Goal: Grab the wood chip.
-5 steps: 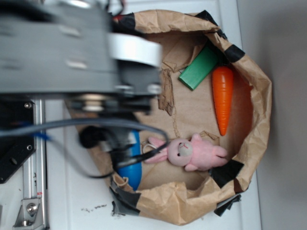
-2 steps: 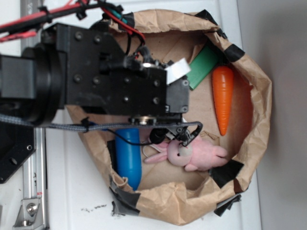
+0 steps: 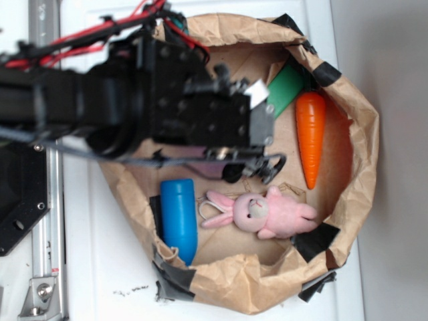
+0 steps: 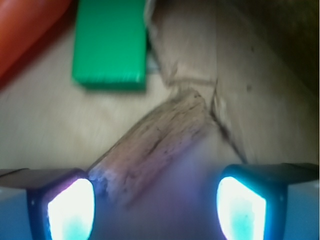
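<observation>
In the wrist view the wood chip (image 4: 155, 142) lies flat on the brown paper, a rough grainy brown piece running diagonally from lower left to upper right. Its lower end reaches in between my two glowing fingertips (image 4: 70, 207), close to the left one. My gripper (image 4: 156, 209) is open, its jaws wide apart, with nothing clamped. In the exterior view the black arm (image 3: 200, 114) hangs over the paper-lined bowl and hides the chip.
A green block (image 4: 110, 42) lies just beyond the chip, also visible past the arm (image 3: 289, 85). An orange carrot (image 3: 309, 137) lies at the right, a pink toy rabbit (image 3: 264, 212) and blue cylinder (image 3: 178, 217) nearer. The crumpled paper rim (image 3: 364, 134) rises all around.
The arm has swung across and lowered over the bowl, shifting slightly toward the green block since 0.4 s ago. The objects in the bowl have not moved.
</observation>
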You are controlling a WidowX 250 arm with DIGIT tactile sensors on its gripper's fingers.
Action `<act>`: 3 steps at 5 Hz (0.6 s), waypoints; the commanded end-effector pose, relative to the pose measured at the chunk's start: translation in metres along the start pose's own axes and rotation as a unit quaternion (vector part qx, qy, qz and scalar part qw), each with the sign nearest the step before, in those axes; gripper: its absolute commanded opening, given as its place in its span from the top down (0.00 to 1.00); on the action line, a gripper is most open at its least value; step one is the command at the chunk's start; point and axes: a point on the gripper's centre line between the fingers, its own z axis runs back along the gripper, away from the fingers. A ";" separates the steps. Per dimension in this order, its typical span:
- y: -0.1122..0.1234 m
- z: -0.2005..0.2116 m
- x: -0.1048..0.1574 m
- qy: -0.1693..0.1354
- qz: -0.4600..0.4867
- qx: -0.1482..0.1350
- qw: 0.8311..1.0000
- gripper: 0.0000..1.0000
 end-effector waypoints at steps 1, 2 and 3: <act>0.008 -0.012 0.035 0.000 0.022 -0.008 1.000 0.00; 0.007 -0.020 0.033 0.011 0.017 -0.004 1.000 0.02; 0.008 -0.031 0.032 0.026 0.020 0.000 0.999 1.00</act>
